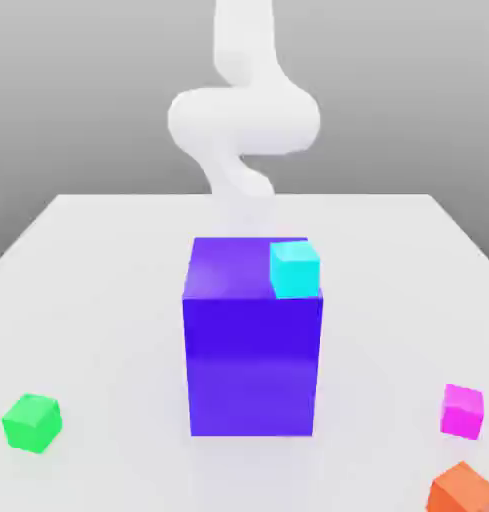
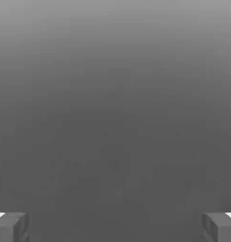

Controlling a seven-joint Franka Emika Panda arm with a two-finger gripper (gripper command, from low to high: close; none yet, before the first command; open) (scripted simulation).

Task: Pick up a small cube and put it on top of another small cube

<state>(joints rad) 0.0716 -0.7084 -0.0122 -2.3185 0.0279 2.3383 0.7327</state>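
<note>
Take the big purple-blue block point(image 1: 253, 340) as your landmark: it stands upright in the middle of the pale grey table point(image 1: 98, 290). The white, smooth-skinned arm point(image 1: 243, 120) rises behind it, short of the table's far edge, coiled into an S-shaped bend with its upper link running out of the top of the exterior view — you cannot see the hand itself from there. In the hand view the gripper point(image 2: 115, 227) looks onto plain grey background only; its two dark grey fingertips point(image 2: 11, 227) sit at opposite corners, spread wide apart with nothing between them, so the jaws are released and hold nothing.

The small bright magenta-pink plain cube point(image 1: 462, 410) rests on the table well to the exterior view's right of the block, near its base level. Just in front of it, closer to the camera, lies a small orange cube point(image 1: 466, 490), partly cut by the frame edge. The small bright green plain cube point(image 1: 32, 422) sits on the table well to the exterior view's left of the block — the whole block lies between it and the magenta one. A small cyan cube point(image 1: 294, 268) rests on top of the block, at its near right corner
</note>
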